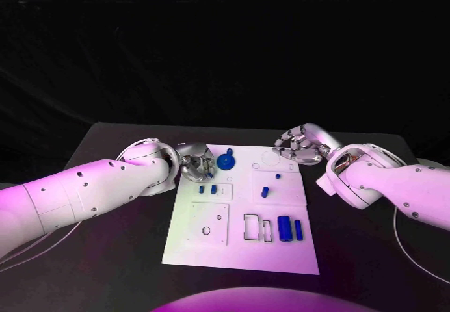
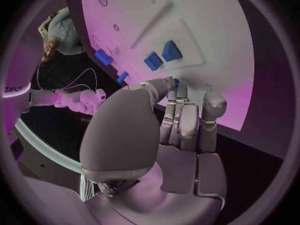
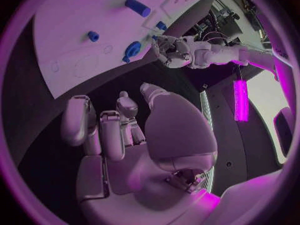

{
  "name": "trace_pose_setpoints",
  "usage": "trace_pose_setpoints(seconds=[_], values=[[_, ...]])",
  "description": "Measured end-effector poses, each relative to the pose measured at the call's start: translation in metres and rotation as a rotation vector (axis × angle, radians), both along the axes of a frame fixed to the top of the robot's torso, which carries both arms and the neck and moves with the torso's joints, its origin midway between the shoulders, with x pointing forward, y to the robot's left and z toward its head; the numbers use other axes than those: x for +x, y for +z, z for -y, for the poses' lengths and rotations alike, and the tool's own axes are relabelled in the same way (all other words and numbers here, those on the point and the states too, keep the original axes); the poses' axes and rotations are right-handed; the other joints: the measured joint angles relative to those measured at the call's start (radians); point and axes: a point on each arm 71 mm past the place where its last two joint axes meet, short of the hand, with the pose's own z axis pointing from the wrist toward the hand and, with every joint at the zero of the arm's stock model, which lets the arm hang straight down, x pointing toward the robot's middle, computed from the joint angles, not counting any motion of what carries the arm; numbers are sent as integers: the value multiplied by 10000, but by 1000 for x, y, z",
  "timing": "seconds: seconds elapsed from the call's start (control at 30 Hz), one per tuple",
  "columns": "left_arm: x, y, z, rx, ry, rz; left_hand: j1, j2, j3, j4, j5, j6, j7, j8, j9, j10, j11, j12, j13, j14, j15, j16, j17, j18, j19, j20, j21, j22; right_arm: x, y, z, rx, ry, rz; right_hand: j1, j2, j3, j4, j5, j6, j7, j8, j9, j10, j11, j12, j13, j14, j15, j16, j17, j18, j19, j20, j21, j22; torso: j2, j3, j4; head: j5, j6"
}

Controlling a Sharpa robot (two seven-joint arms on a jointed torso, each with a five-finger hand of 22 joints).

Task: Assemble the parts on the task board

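A flat white task board (image 1: 239, 250) lies in the middle of a matte black counter (image 1: 112, 140), with shallow rectangular recesses cut into its surface. Small glossy blue parts sit on it: a rounded knob-like part (image 1: 226, 160) near the far edge, two short pegs (image 1: 207, 189) side by side, a small oblong piece (image 1: 265, 191) mid-board, and two cylinders lying on their sides near the nearer right corner.

The left hand (image 1: 194, 162) (smooth silver metal on a white arm) hovers at the board's far left edge, the knob-like part just beside its fingers (image 2: 187, 120). Those fingers lie curled together against the palm, and a small blue peg is visible between their tips.

The right hand (image 1: 302, 144) sits at the board's far right corner, its fingers (image 3: 103, 130) also curled inward but with nothing held. The oblong piece and the cylinders lie well apart from them, nearer the robot.
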Motion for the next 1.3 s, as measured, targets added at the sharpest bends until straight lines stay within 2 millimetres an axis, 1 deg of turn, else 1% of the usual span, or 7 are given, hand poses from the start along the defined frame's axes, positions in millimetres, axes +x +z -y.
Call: trace_pose_setpoints(seconds=[0.4, 0.6, 0.8, 1.0, 1.1, 1.17, 1.3], values=[[0, 0, 1, 15, -52, 36, -2, 2, 0, 0, 0, 39, 39, -4, 15, 15, 15, -26, 36, 17, -17, 0, 43, 0, 0, 0, 0, 12, 0, 0, 0, -4, -10, -4, 0, 0, 0, 0, 0, 0, 0, 0, -1, 0, 0, 0, 0, 0, 0, 0, 0, 1, 0, 0, 0, -1, 5, -5, -1, -23, -22], [0, 0, 1, 26, -60, 47, -79, 53, 0, 0, 0, 39, 39, -33, 13, 16, 16, -110, 37, 17, -17, 0, 44, -1, 0, 0, 0, -37, 0, 0, 0, -3, -13, -4, 0, 0, 0, 0, 0, 0, 0, 0, -2, 0, 0, 0, 0, 0, 0, 0, 0, 0, 0, 0, 0, -2, 5, -11, 3, -30, -24], [0, 0, 2, 54, -39, 40, -92, 41, 0, 0, 0, -93, 91, -288, -40, 15, 17, -256, 27, 17, -17, 0, 1, 0, 0, 0, 0, -65, 0, 0, 0, -2, -15, -6, 0, 0, 0, 0, 0, 0, 0, 0, -2, 0, 0, 0, 1, 0, 0, 0, 8, 0, 0, 0, 0, -3, 5, -5, 4, -25, -28], [0, 0, 3, 79, -25, 26, -92, 42, 1, 1, 0, -130, 125, -347, -75, 15, 18, -279, 33, 17, -17, 0, -49, 0, 0, 0, -1, -111, 0, 0, 0, -2, -16, -9, 0, 0, 0, 0, 0, 0, 0, 40, 0, 0, 0, 0, -25, 0, 0, 0, 8, 1, 0, 0, -60, -4, 5, -1, 2, -19, -40], [0, 0, 3, 97, -16, 11, -92, 42, 1, 1, 0, -163, 92, -407, -80, 14, 18, -317, 35, 17, -17, 0, -56, 0, 0, 0, -53, -140, 0, 0, 0, -1, -16, -10, 0, 0, 0, 0, 0, 0, 0, 40, 5, 0, 0, 0, -25, 0, 0, 0, 7, 0, 0, 0, -60, -4, 5, 1, -2, -23, -41], [0, 0, 3, 107, -17, -1, -92, 42, 1, 1, 0, -163, 91, -407, -91, -23, 55, -344, 35, -6, 5, 0, -81, 0, -41, 41, -53, -176, 0, 0, 0, -2, -19, -12, 0, 0, 0, 0, 0, 0, 0, 40, 5, 0, 0, 0, -25, 0, 0, 0, 7, 0, 0, 0, -60, -4, 4, 1, -3, -24, -42], [0, 0, 4, 121, -23, -19, -92, 42, 1, 1, 0, -199, 127, -461, -107, -23, 56, -355, 40, -22, 21, -1, -89, 0, -52, 52, -53, -182, 0, -1, 0, -2, -21, -18, 0, 0, 0, 0, 0, 0, 0, 40, 5, 0, 0, 0, -25, 0, 0, 0, 7, 0, 0, 0, -60, -5, 3, 1, -2, -25, -47]])
